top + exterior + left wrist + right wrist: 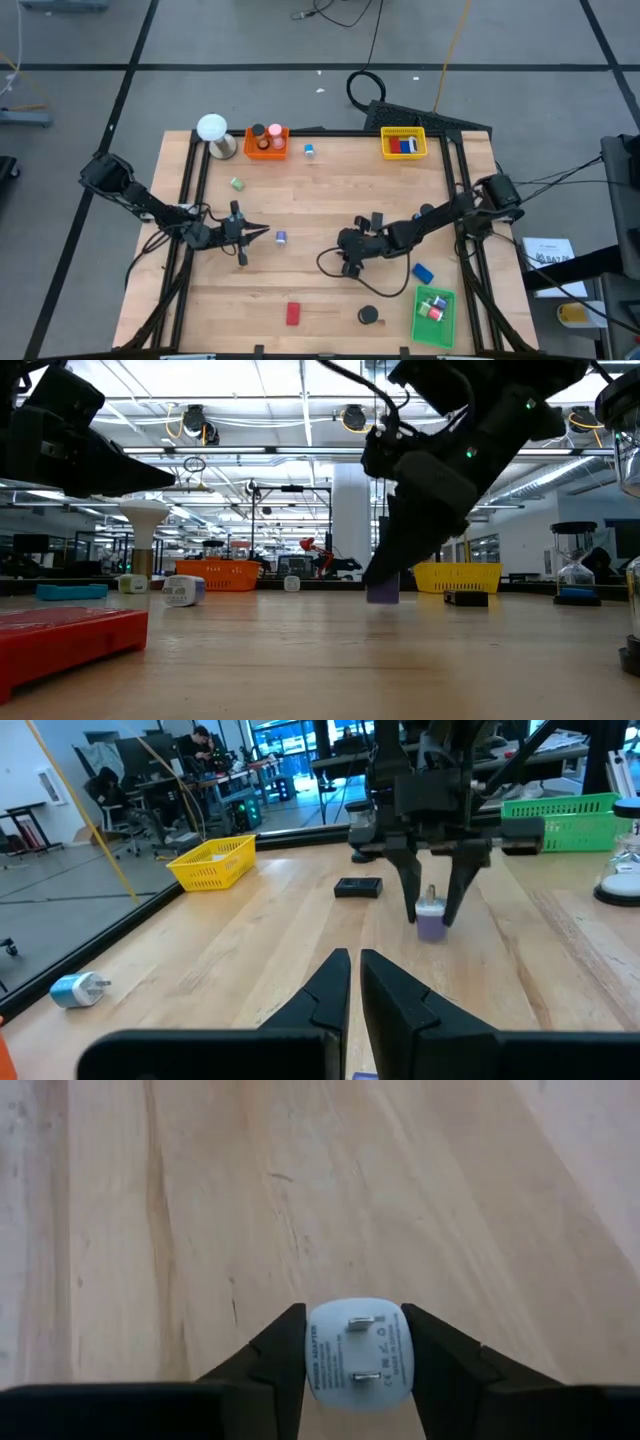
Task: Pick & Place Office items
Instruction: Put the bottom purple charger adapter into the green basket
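Note:
My right gripper (355, 1355) is mid-table (347, 256), shut on a small pale purple plug adapter (357, 1352); its two metal prongs face the wrist camera. The left wrist view shows the adapter (430, 923) between the two dark fingers, and the low view shows it (383, 592) under the gripper. My left gripper (355, 982) waits shut and level at the left (262, 232), with a second purple piece (281, 238) lying on the table just in front of it. My right gripper pinches the adapter's two opposite side faces (316, 1352) between its two fingers (272, 1360), at their tips. The fingers slant down from above and from the table's right. The pronged face is turned up toward the wrist. Whether its lower end (431, 933) rests on the wood, I cannot tell.
Near the front lie a red block (293, 314), a black disc (369, 316) and a blue block (423, 272). A green tray (448, 335) sits front right. Orange (266, 153) and yellow (403, 155) trays and a white ball (213, 128) stand at the back. A black block (358, 887) lies behind the right gripper.

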Motion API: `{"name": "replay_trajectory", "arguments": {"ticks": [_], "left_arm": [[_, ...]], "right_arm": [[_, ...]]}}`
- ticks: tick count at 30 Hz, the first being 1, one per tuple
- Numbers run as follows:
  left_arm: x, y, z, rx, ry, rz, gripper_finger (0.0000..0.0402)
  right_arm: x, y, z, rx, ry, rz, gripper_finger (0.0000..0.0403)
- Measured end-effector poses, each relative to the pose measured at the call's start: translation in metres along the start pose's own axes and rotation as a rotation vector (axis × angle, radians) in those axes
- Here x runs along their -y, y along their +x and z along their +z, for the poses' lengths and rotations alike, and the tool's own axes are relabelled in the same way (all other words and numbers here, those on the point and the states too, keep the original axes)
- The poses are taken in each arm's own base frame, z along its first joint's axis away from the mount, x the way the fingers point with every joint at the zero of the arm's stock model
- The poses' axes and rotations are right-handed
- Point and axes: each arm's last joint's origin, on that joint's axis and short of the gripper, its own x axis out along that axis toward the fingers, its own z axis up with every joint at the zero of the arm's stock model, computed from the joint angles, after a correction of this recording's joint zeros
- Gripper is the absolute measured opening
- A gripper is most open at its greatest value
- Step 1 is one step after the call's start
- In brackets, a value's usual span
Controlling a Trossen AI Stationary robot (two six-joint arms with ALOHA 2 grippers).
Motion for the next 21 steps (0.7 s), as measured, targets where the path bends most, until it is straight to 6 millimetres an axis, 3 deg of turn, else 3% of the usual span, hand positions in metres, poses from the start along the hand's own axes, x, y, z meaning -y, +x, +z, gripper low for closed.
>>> {"name": "replay_trajectory", "arguments": {"ticks": [6, 10, 16, 21], "left_arm": [[0.0, 0.0, 0.0, 0.0, 0.0, 0.0, 0.0033], [0.0, 0.0, 0.0, 0.0, 0.0, 0.0, 0.0033], [0.0, 0.0, 0.0, 0.0, 0.0, 0.0, 0.0033], [0.0, 0.0, 0.0, 0.0, 0.0, 0.0, 0.0033]], "right_arm": [[0.001, -0.03, 0.017, 0.062, 0.026, 0.028, 0.0127], [0.007, -0.048, 0.018, 0.016, 0.069, 0.008, 0.0127], [0.021, -0.057, -0.011, -0.309, 0.191, -0.093, 0.0127], [0.026, -0.06, -0.022, -0.438, 0.212, -0.152, 0.0127]]}}
